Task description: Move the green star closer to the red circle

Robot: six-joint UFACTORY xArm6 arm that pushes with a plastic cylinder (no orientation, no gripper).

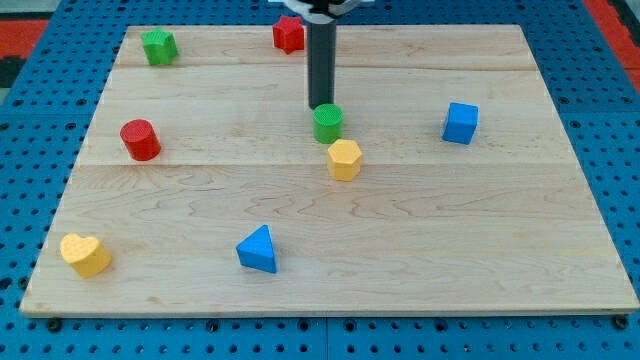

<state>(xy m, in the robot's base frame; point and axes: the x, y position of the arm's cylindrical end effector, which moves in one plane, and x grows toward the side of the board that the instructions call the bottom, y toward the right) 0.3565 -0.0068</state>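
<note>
The green star (158, 46) sits near the board's top left corner. The red circle (140, 139) stands below it at the left side, a good gap apart. My tip (322, 105) is at the board's upper middle, just behind the green circle (327, 122), touching or nearly touching its top edge. It is far to the right of both the green star and the red circle.
A red star-like block (289, 34) lies at the top edge left of the rod. A yellow hexagon (344, 159) sits just below the green circle. A blue cube (460, 123) is right, a blue triangle (258, 250) bottom middle, a yellow heart (85, 254) bottom left.
</note>
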